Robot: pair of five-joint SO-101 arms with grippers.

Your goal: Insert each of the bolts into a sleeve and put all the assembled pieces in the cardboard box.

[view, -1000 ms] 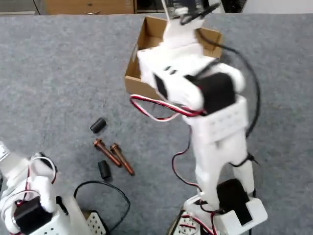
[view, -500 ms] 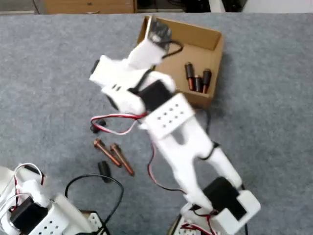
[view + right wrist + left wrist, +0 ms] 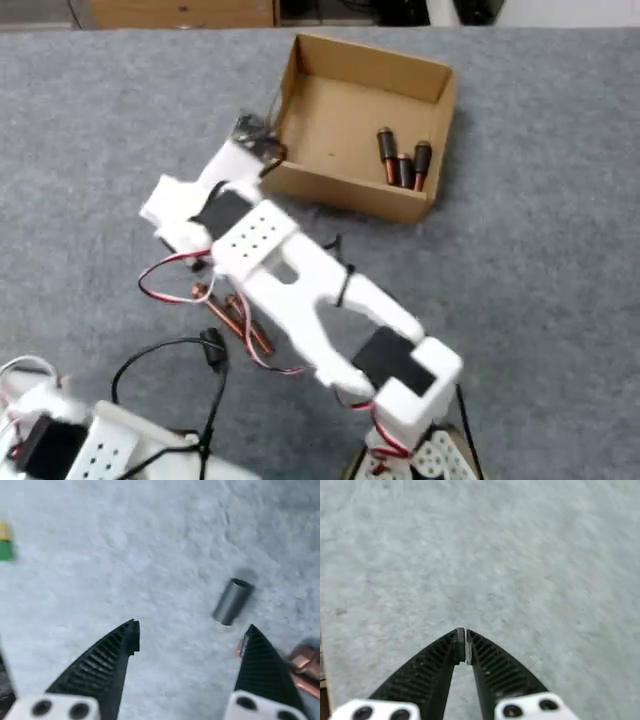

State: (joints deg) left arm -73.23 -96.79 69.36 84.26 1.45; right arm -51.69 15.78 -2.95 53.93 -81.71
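After it swung off the cardboard box (image 3: 345, 190), the right gripper (image 3: 191, 630) gapes near 1 sleeve (image 3: 232, 601); left gripper (image 3: 461, 645) sits pinched together.

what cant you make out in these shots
High view: the right arm covers the right gripper and most of the sleeve ahead of it.
Right wrist view: the bolts are cut off by the edge.
High view: the assembled pieces in the cardboard box are too small to judge how deep each bolt sits.
High view: the left arm is cut off at the corner.
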